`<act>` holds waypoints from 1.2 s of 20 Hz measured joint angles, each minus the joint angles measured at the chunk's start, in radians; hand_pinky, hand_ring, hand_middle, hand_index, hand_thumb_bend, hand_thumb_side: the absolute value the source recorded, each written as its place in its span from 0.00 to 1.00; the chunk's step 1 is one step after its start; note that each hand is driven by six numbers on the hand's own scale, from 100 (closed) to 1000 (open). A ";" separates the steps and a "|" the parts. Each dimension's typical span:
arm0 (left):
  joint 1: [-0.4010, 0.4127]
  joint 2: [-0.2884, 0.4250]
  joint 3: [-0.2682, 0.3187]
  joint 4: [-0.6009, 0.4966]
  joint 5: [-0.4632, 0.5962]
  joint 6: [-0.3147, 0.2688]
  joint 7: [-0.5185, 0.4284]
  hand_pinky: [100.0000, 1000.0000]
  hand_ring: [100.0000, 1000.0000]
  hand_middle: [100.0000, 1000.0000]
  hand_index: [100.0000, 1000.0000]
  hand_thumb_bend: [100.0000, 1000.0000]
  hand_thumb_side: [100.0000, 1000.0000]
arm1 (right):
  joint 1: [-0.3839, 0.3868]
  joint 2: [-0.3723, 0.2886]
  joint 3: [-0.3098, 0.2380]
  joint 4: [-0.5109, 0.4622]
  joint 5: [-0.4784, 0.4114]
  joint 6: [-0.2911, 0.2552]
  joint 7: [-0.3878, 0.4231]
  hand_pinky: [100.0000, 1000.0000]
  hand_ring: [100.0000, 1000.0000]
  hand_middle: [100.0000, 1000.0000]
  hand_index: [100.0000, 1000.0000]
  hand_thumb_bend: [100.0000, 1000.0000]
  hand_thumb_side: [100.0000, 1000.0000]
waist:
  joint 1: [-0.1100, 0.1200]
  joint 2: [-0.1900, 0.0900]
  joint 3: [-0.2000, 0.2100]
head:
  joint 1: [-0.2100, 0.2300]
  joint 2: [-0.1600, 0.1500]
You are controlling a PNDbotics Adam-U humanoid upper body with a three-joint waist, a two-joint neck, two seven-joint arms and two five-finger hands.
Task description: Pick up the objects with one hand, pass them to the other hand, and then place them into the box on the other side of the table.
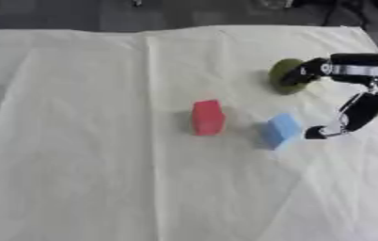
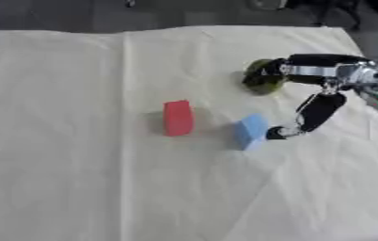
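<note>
A red block (image 1: pixel 208 117) stands near the middle of the white cloth. Just to its right lies a light blue block (image 1: pixel 280 130). Further back and to the right sits a round olive-green object (image 1: pixel 283 75). My right hand (image 1: pixel 357 69) reaches in from the right edge. It is open, with its straight fingers (image 1: pixel 301 75) hovering above the green object. Its thumb (image 1: pixel 361 110) points down, and the tip sits just right of the blue block without visibly touching it. My left hand is not in any view.
The white cloth (image 1: pixel 85 141) covers the table, with creases running across it. The table's far edge (image 1: pixel 184 28) meets a dark floor at the top. No box shows in either view.
</note>
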State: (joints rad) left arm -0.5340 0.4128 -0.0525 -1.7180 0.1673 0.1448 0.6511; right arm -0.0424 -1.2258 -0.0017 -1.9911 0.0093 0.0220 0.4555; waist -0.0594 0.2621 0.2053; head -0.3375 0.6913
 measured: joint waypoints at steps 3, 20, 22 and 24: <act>-0.002 0.000 0.000 -0.007 0.000 0.001 0.001 0.67 0.63 0.65 0.73 0.12 0.64 | -0.002 0.012 0.017 0.000 0.030 0.007 0.013 0.91 0.89 0.84 0.92 0.45 0.09 | 0.000 0.003 0.009 | -0.009 0.000; 0.007 0.009 0.007 -0.040 0.022 0.014 0.013 0.67 0.63 0.65 0.73 0.10 0.66 | 0.041 0.087 0.034 0.000 0.200 0.099 -0.005 0.92 0.88 0.83 0.91 0.42 0.06 | 0.001 0.055 0.039 | -0.026 -0.009; 0.007 0.009 0.007 -0.041 0.024 0.015 0.014 0.67 0.63 0.65 0.73 0.10 0.66 | 0.043 0.092 0.034 0.000 0.217 0.111 -0.012 0.92 0.88 0.83 0.91 0.41 0.04 | 0.001 0.056 0.042 | -0.027 -0.014; 0.007 0.009 0.007 -0.041 0.025 0.017 0.015 0.67 0.63 0.64 0.73 0.10 0.66 | 0.044 0.096 0.031 0.000 0.234 0.123 -0.017 0.93 0.87 0.83 0.91 0.38 0.01 | 0.001 0.059 0.042 | -0.028 -0.018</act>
State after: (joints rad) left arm -0.5270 0.4218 -0.0459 -1.7588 0.1920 0.1622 0.6658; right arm 0.0018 -1.1300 0.0296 -1.9911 0.2433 0.1447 0.4386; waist -0.0585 0.3207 0.2475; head -0.3656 0.6733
